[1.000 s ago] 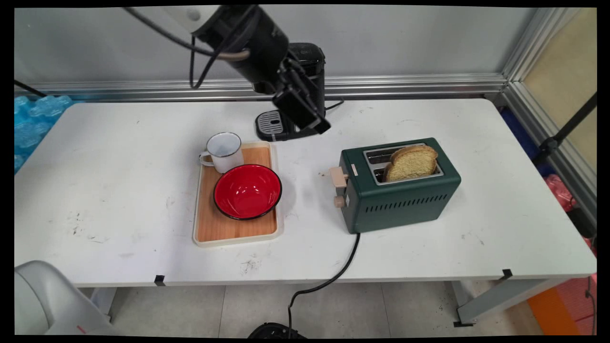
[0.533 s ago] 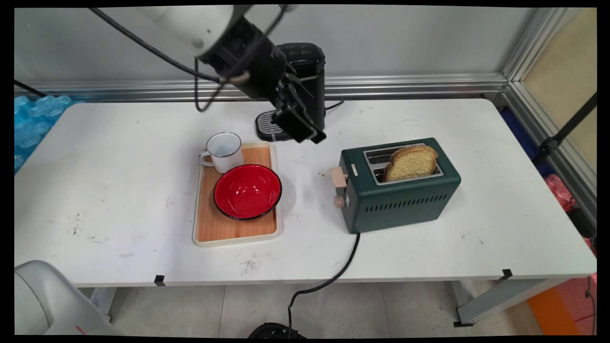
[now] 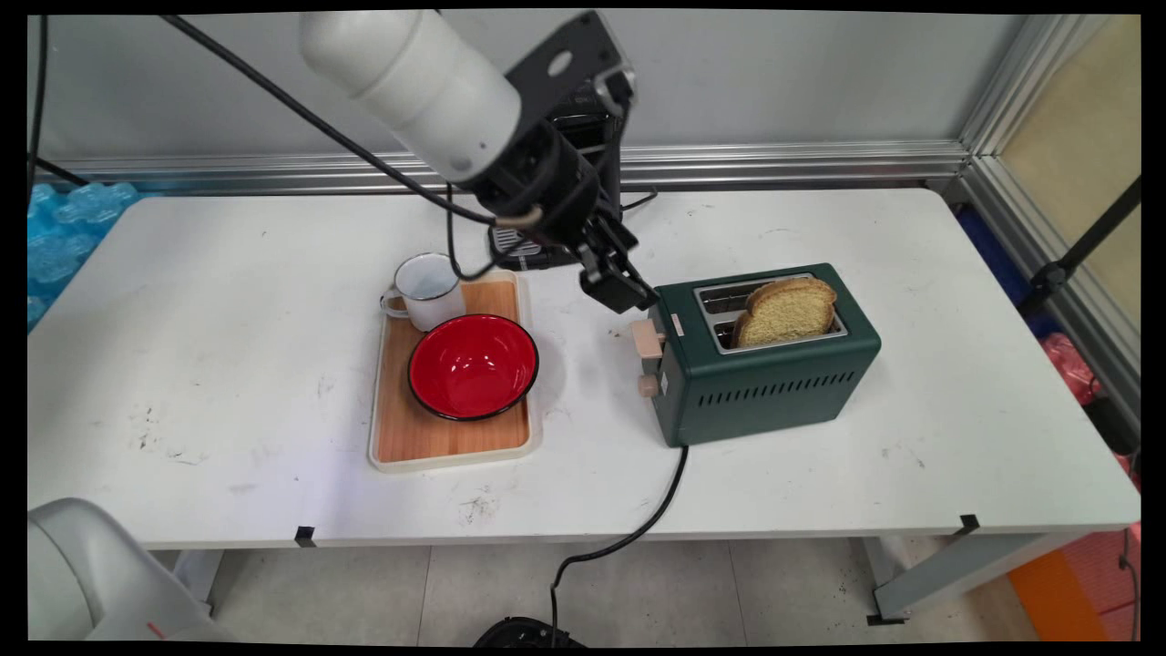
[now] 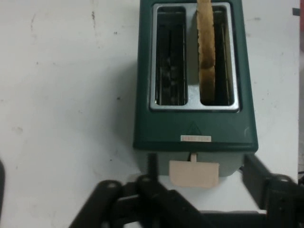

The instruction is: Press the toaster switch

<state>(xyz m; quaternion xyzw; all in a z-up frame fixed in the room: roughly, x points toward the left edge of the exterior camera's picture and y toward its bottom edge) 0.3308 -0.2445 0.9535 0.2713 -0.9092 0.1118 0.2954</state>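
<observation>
A dark green two-slot toaster (image 3: 774,374) stands right of the table's middle, and a slice of browned bread (image 3: 788,310) sticks up from its nearer slot. Its beige lever (image 3: 648,339) juts from the left end, above a small beige knob (image 3: 648,385). My gripper (image 3: 629,296) hangs just above and left of that lever, touching nothing. In the hand view the toaster (image 4: 194,128) fills the upper middle, with the bread (image 4: 206,52) in the right slot and the left slot empty. The lever (image 4: 194,173) lies just beyond the fingertips of my closing gripper (image 4: 199,166).
A wooden tray (image 3: 451,437) left of the toaster carries a white enamel mug (image 3: 426,290) and a red bowl (image 3: 472,366). A black coffee machine (image 3: 592,137) stands at the back, partly behind the arm. The toaster's black cord (image 3: 651,519) runs over the front edge.
The gripper has come down and to the right, from in front of the coffee machine to the toaster's lever end. Nothing on the table has moved.
</observation>
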